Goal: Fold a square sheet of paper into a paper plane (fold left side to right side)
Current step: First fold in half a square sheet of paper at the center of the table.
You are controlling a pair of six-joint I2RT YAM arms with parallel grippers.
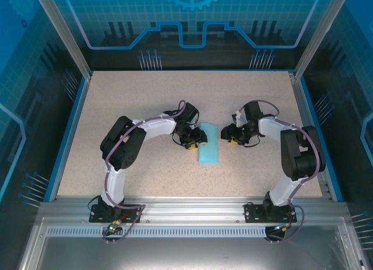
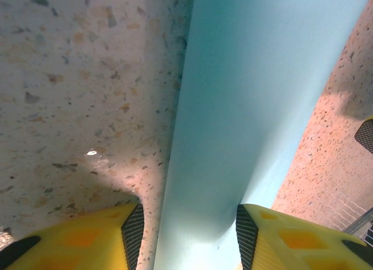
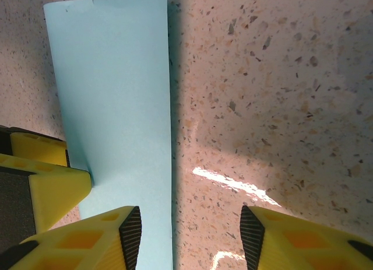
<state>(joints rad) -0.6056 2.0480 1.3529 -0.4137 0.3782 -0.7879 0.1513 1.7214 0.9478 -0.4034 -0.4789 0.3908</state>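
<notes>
Light-blue square sheet of paper (image 1: 208, 143), now a narrow strip, lying flat mid-tabletop (image 1: 145, 101) between your two claws.
Long axis runs near to far. Your left claw (image 2: 186, 229) is nearer, half-spread, with the strip running between its fingers and no squeeze evident. Your right claw (image 3: 191, 232), equally spread and empty, hovers just beside the strip's right edge.
</notes>
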